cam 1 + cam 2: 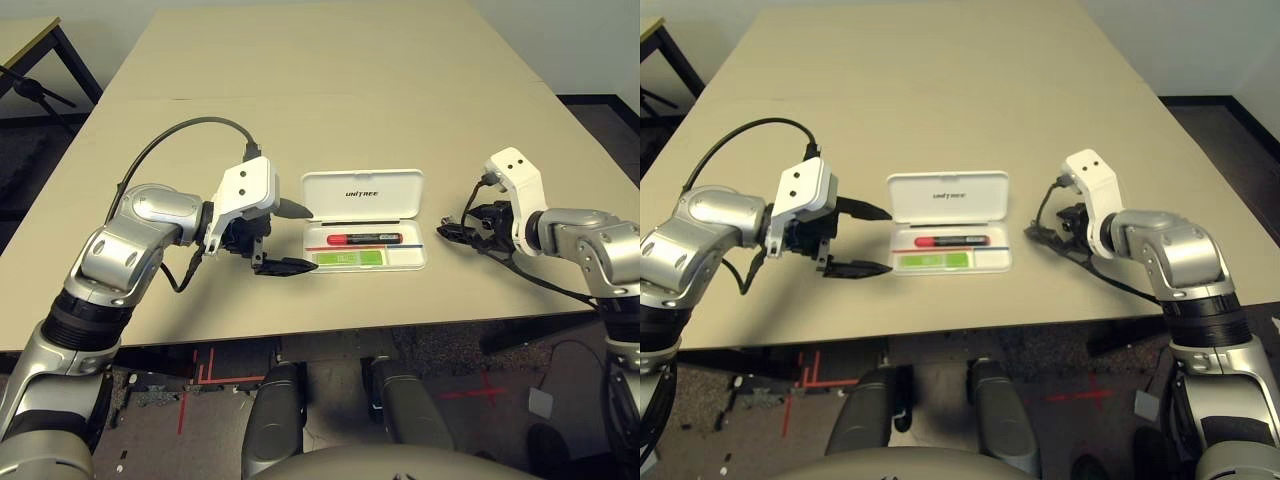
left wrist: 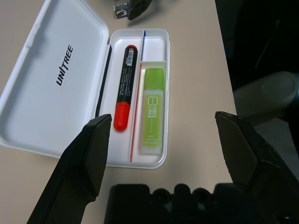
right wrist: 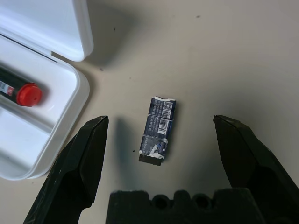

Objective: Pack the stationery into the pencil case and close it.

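The case [image 1: 364,220] lies open mid-desk [image 1: 330,90], lid tilted back on the far side. In its tray, the marker [image 1: 364,239] lies beyond the highlighter [image 1: 349,258]. A small dark stubby piece [image 3: 158,129] rests on the desk just right of the case. The left gripper [image 1: 283,238] is wide open and empty beside the case's left end. The right gripper [image 3: 161,140], wide open, straddles the stubby piece without touching it.

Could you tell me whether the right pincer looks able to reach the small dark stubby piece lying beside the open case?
Probably yes. The right pincer is open, one finger either side of the stubby piece, which lies alone on the bare table, apart from the pencil case.
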